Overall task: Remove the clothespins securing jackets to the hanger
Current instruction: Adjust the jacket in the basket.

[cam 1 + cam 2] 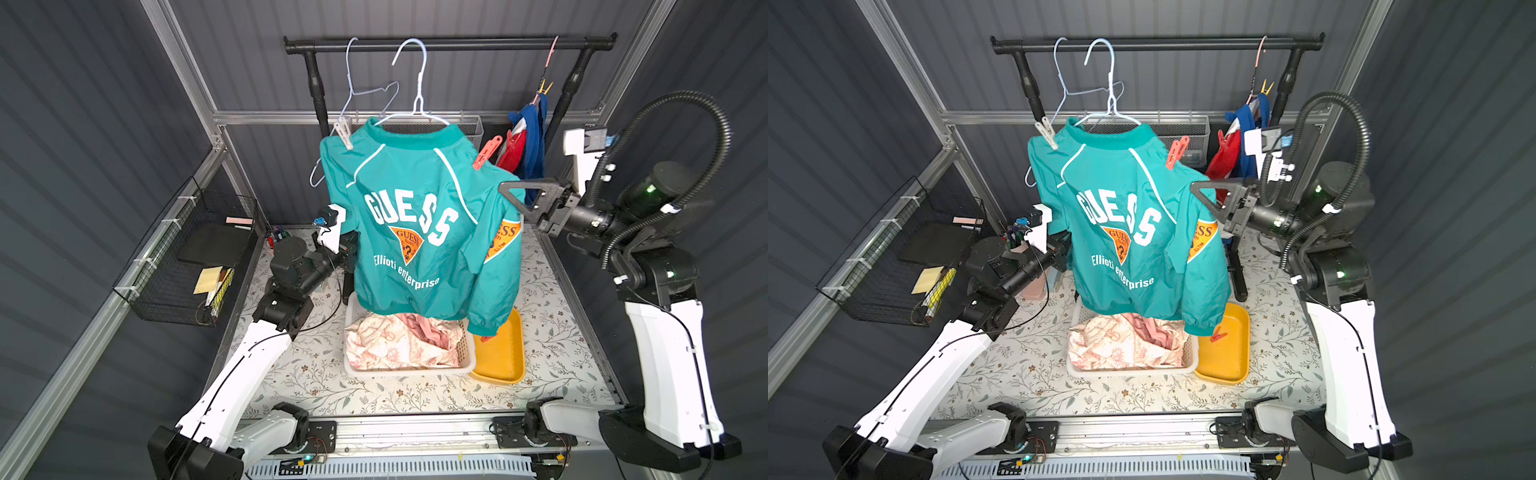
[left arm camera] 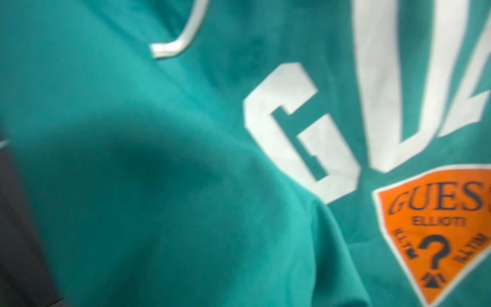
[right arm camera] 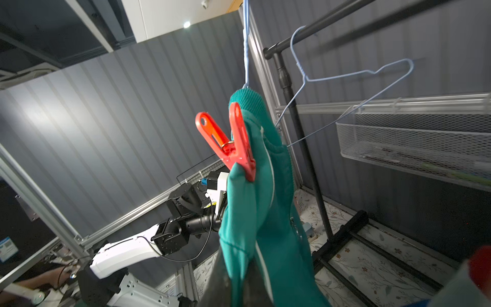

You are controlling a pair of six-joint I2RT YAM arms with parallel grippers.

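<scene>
**Pinned at both shoulders, gripped at one**

In both top views the teal jacket hung at the centre on a white hanger. A pale clothespin bit its shoulder at 11 o'clock, and a red clothespin bit the shoulder at 1 o'clock. At 2 o'clock the right gripper met the sleeve top with jaws closed. At 9 o'clock the left gripper sat tucked behind the jacket's edge, jaws closed; whether they pinched cloth could not be told. Farther back at 1 o'clock the red-white-blue jacket hung under a yellow clothespin. At 6 o'clock the cream-and-pink jacket lay in a white basket. At the basket's 3 o'clock a yellow tray held a loose red clothespin.

The left wrist view was filled by blurred teal cloth, white lettering and an orange patch.

The right wrist view showed the red clothespin clamped on the shoulder near the collar. A fold of teal cloth was pinched between the right gripper's dark fingers.
</scene>
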